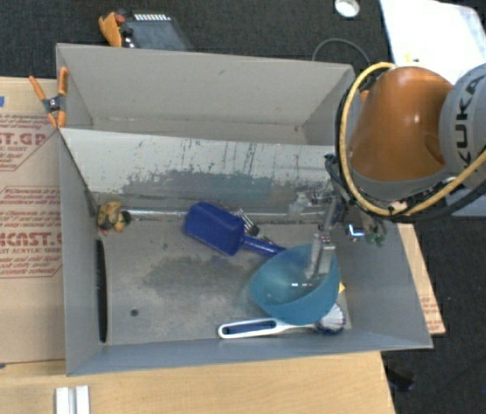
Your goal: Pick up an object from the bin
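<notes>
Far left: small brown-yellow thing, black rod along the wall. Centre: dark blue scoop, with a white-handled tool below it. Lower right: light blue bowl, gripper at its right rim; open or closed, cannot tell. Likely the grasp step. Next needs a firm rim pinch, then a straight lift.

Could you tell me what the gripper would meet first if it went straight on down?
Most likely the light blue bowl at the near right of the bin; the gripper points down into it, though depth is hard to judge.
</notes>
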`<state>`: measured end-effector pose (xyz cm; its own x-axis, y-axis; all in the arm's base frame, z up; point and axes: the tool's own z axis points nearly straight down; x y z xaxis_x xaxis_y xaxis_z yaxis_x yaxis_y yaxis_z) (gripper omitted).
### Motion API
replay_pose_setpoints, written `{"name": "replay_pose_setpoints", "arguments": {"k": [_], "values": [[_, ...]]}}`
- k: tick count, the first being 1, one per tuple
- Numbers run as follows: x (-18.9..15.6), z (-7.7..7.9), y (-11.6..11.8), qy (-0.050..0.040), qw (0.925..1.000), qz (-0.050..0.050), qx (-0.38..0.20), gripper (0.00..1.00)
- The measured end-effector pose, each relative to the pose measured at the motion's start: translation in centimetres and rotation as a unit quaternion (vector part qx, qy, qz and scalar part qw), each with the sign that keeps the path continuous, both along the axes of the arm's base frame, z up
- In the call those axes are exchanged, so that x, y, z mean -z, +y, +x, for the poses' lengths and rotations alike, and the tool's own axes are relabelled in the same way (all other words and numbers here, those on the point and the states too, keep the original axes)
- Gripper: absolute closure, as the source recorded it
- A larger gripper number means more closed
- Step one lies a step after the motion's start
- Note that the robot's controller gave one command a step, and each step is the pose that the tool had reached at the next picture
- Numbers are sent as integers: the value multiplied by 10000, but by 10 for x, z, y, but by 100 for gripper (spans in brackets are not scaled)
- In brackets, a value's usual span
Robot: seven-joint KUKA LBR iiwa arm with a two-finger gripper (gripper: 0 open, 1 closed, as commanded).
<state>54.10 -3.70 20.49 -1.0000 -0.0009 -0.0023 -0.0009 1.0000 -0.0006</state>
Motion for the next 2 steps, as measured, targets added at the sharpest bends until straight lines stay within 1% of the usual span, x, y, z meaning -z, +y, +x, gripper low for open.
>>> {"name": "replay_pose_setpoints", "arguments": {"k": [1,2], "values": [[0,0,0,0,10000,0,0,0],[16,6,1,-57,10000,-3,58,0]]}}
